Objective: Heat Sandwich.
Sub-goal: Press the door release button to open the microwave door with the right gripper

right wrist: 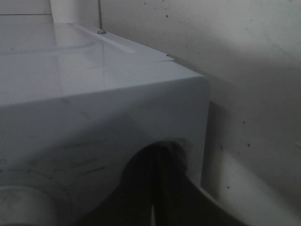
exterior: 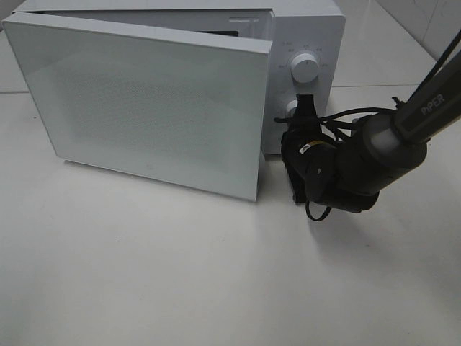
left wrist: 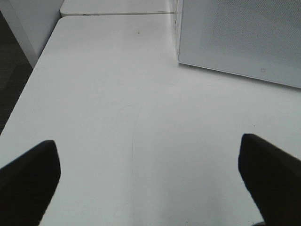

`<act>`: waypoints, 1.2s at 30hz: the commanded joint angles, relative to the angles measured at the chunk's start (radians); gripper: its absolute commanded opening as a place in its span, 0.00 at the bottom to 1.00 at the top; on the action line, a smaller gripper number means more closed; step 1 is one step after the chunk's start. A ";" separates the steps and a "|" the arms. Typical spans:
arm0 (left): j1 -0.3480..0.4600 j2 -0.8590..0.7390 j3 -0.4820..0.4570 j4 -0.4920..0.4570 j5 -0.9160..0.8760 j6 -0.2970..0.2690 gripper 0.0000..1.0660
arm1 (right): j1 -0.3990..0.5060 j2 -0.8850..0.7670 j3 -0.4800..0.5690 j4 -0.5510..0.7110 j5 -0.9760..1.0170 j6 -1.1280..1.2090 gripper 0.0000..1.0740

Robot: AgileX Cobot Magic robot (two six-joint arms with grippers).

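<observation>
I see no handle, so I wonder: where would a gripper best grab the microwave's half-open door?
Probably its free right edge, coming from the control panel side. The door is a flat panel hinged on the left and standing ajar, so only that thin edge lets fingers close across it. The right gripper is nearest.

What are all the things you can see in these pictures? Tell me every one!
microwave: one, white, at the back of the table
door: one, white, on the microwave's front, swung partly open
upper knob: one, white, on the microwave's right panel
lower knob: one, white, below the upper knob, partly hidden by the right claw
table: one, white, under everything
right arm: one, black, reaching in from the right
right claw: one, black, at the lower knob; open or shut cannot be told
left claw: one, black, open, above the table near the door
</observation>
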State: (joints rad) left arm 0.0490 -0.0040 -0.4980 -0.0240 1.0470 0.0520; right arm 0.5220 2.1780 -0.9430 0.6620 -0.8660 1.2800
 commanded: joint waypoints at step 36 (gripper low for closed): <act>0.001 -0.021 0.004 -0.007 -0.011 -0.006 0.92 | -0.043 -0.121 -0.003 -0.106 0.151 -0.016 0.03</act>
State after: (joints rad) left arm 0.0490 -0.0040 -0.4980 -0.0240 1.0470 0.0520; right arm 0.4860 2.1000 -0.9340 0.6110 -0.6650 1.2550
